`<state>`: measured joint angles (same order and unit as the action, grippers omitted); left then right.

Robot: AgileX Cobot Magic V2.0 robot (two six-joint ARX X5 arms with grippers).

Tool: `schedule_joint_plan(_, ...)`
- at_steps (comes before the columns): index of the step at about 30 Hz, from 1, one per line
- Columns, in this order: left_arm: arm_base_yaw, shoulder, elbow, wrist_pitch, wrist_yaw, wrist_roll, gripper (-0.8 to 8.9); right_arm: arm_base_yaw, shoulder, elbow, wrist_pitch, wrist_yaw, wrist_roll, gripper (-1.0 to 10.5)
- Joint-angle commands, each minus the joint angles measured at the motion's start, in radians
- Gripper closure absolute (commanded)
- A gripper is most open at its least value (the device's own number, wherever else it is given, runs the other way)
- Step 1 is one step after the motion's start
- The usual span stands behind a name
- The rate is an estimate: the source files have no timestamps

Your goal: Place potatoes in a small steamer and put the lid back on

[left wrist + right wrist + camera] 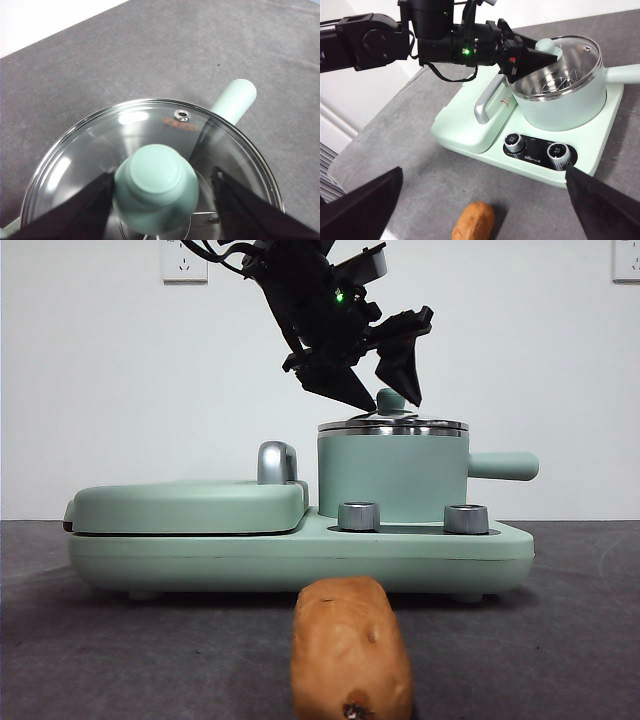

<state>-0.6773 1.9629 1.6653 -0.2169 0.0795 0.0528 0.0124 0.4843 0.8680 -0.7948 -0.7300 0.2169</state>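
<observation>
The small steamer (392, 475) stands on the right half of the mint-green cooker base, its stubby handle (234, 100) pointing right. The glass lid (392, 426) rests on its steel rim. My left gripper (390, 400) is open with one jaw on each side of the lid's green knob (156, 187). It also shows in the right wrist view (532, 55) at the steamer (565, 105). The potato (350, 652) lies on the dark table in front of the cooker. My right gripper (484, 172) is open and empty, high above the potato (473, 221).
The flat griddle cover (190, 505) with its chrome handle (276, 462) fills the cooker's left half. Two steel dials (359, 516) sit on the base's front edge (300, 555). A white wall stands behind the table.
</observation>
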Motion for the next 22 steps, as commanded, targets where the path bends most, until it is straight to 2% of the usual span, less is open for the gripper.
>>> schedule_joint_plan(1,-0.010,0.027,0.026,0.015,-0.002,0.008,6.15,0.001,0.004,0.015,0.002,0.002,0.007,4.3)
schedule_joint_plan(6,-0.010,0.027,0.026,0.044,-0.002,0.008,7.33,0.001,0.004,0.015,0.000,0.002,0.007,4.3)
schedule_joint_plan(9,-0.010,0.026,0.026,0.066,-0.002,0.008,7.66,0.001,0.004,0.015,0.000,0.002,0.007,4.3)
schedule_joint_plan(22,-0.010,-0.019,0.030,0.079,-0.002,0.007,7.70,0.001,0.004,0.015,0.001,0.002,0.007,4.3)
